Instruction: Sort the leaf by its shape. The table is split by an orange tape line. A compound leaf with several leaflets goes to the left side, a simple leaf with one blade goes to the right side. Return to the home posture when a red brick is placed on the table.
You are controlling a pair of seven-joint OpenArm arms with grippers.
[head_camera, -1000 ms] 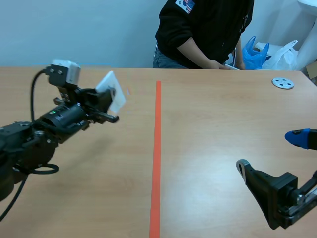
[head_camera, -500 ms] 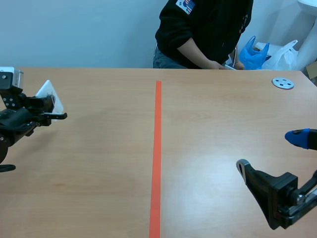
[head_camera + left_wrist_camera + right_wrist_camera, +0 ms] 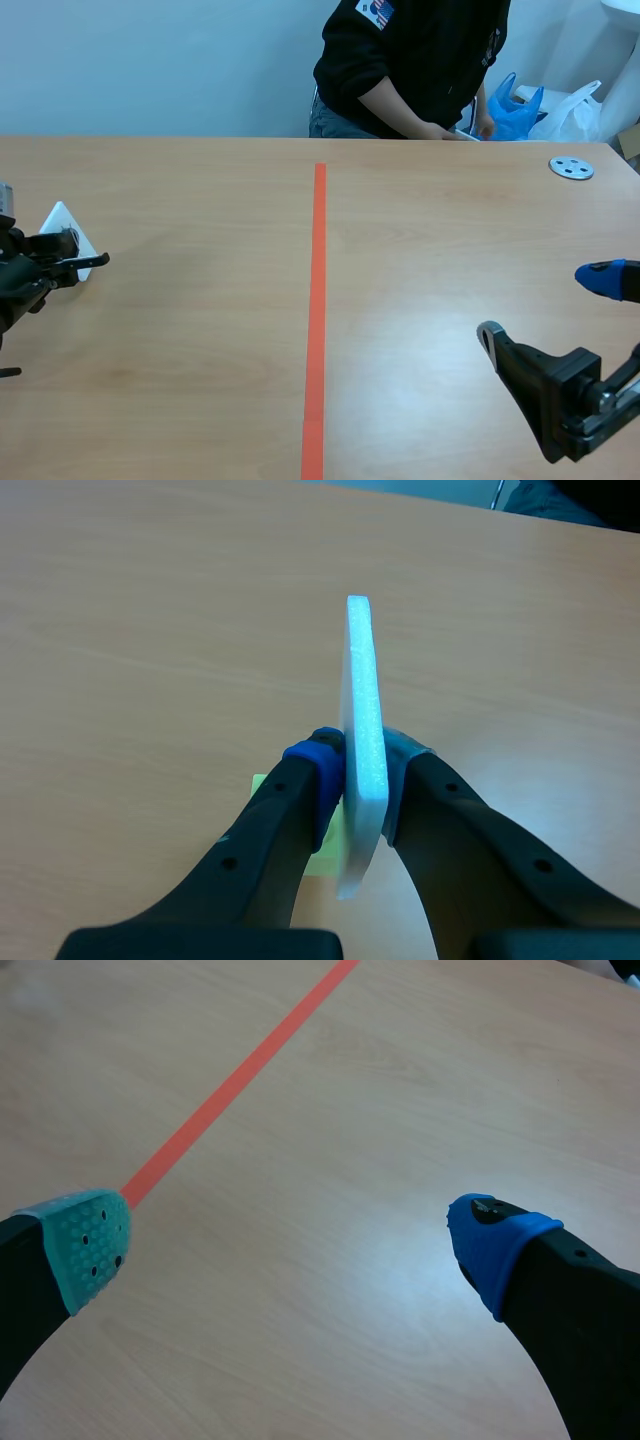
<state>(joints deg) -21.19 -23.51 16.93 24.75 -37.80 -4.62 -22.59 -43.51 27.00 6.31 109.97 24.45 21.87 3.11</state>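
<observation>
A white foam card (image 3: 60, 222) hangs at the far left of the table, well left of the orange tape line (image 3: 317, 300). My left gripper (image 3: 62, 250) is shut on it. In the left wrist view the card (image 3: 362, 680) stands edge-on between the pads, so its face and any leaf on it are hidden. A small yellow-green patch (image 3: 325, 858) shows just under the fingers. My right gripper (image 3: 545, 306) stands open low at the right, with nothing between its fingers (image 3: 290, 1245) and only bare wood and the tape line (image 3: 230, 1090) ahead.
A person in a dark top (image 3: 420, 60) sits across the table, hands at its far edge. A round metal disc (image 3: 571, 167) lies at the far right. Blue (image 3: 515, 105) and white (image 3: 572, 105) plastic bags sit behind the table.
My left arm has drawn back to the left and lower, carrying the white card from the left half's middle to the far left edge. The right arm has not moved.
</observation>
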